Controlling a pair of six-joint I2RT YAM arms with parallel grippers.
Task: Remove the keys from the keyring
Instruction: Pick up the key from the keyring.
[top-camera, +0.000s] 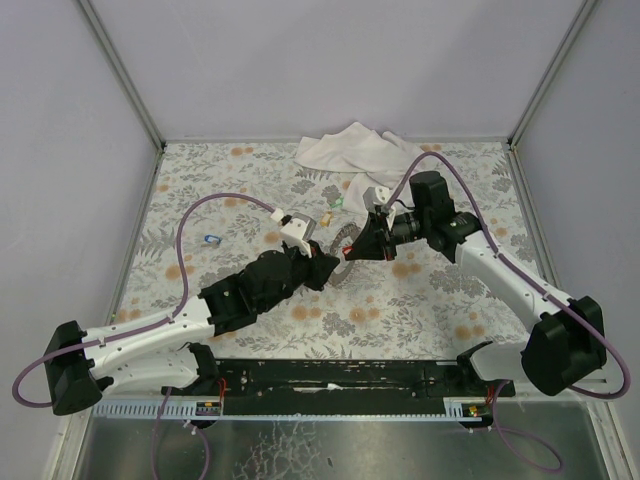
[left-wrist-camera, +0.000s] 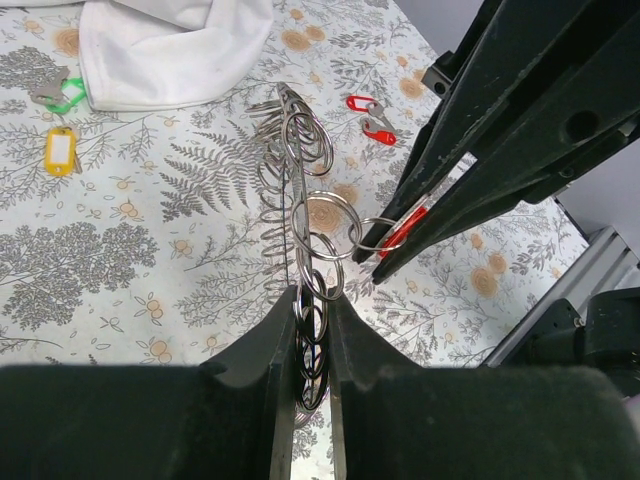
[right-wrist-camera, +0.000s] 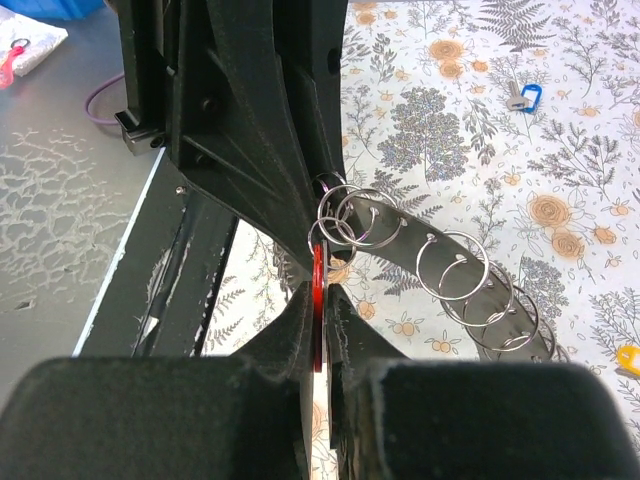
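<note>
Your left gripper (left-wrist-camera: 312, 305) is clamped on one end of the keyring (right-wrist-camera: 400, 228), held above the middle of the table (top-camera: 470, 300). Your right gripper (right-wrist-camera: 318, 305) pinches a red key (right-wrist-camera: 317, 268) hooked on a ring. Two loose red keys (left-wrist-camera: 368, 115) lie farther back.

Right pincer (right-wrist-camera: 318, 298) clamped on red key (right-wrist-camera: 317, 272) — keyring (right-wrist-camera: 395, 215) adjoining.

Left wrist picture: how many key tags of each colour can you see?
Red key tags: 3
Green key tag: 1
Yellow key tag: 1
Total: 5
</note>
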